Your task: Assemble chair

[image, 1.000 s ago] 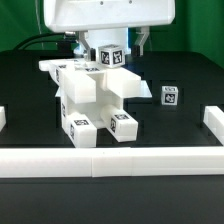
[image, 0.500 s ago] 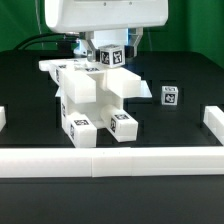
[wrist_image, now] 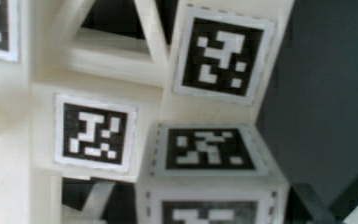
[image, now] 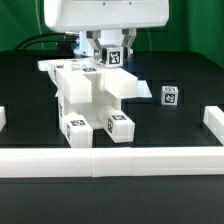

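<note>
The chair [image: 95, 95] stands partly joined in the middle of the black table, a blocky white structure with tagged feet toward the front. My gripper [image: 109, 46] hangs from the white arm [image: 105, 15] over the chair's back and is shut on the tagged block [image: 112, 57] at its top. In the wrist view that block [wrist_image: 202, 195] fills the space between the jaws, and the chair's tagged bars [wrist_image: 96, 130] lie just beyond it. The fingertips themselves are hidden.
A small loose white part with a tag [image: 171, 96] sits on the table to the exterior view's right of the chair. A low white border wall [image: 110, 160] runs along the front, with short pieces at the left [image: 3, 117] and right [image: 213, 120].
The jaws have closed from wide open onto the chair's top block. The chair has shifted slightly toward the exterior view's left.
</note>
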`<action>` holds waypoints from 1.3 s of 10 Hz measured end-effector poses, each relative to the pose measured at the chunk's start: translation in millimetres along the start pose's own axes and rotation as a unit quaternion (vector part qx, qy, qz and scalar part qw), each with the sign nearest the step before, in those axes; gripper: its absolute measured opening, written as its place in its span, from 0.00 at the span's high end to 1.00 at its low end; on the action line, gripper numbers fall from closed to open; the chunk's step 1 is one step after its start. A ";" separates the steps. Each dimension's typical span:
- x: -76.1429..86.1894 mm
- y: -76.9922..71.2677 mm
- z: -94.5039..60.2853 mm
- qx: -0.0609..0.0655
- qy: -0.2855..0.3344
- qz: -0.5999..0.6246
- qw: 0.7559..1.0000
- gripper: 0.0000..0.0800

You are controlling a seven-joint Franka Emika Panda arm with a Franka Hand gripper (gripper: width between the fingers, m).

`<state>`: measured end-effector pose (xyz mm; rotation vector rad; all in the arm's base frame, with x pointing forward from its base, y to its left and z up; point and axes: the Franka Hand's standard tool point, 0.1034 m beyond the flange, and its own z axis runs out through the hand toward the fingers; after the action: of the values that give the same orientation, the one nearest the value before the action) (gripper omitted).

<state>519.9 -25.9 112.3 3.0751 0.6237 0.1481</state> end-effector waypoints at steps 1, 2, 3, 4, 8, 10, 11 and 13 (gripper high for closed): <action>0.0 0.0 0.0 0.000 0.000 0.045 0.999 0.65; 0.0 0.0 0.0 0.000 0.000 0.079 0.997 0.65; 0.0 0.0 0.0 0.000 0.000 0.111 0.994 0.65; 0.0 0.0 0.0 0.000 0.000 0.141 0.990 0.65; 0.1 -0.3 0.0 0.001 0.000 0.279 0.960 0.64; 0.2 -0.4 0.1 0.002 0.000 0.329 0.944 0.64; 0.4 -1.1 0.2 0.004 0.001 0.370 0.929 0.64; 0.5 -1.4 0.2 0.006 0.001 0.435 0.900 0.64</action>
<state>519.9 -24.5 112.1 3.0916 -0.7894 0.1357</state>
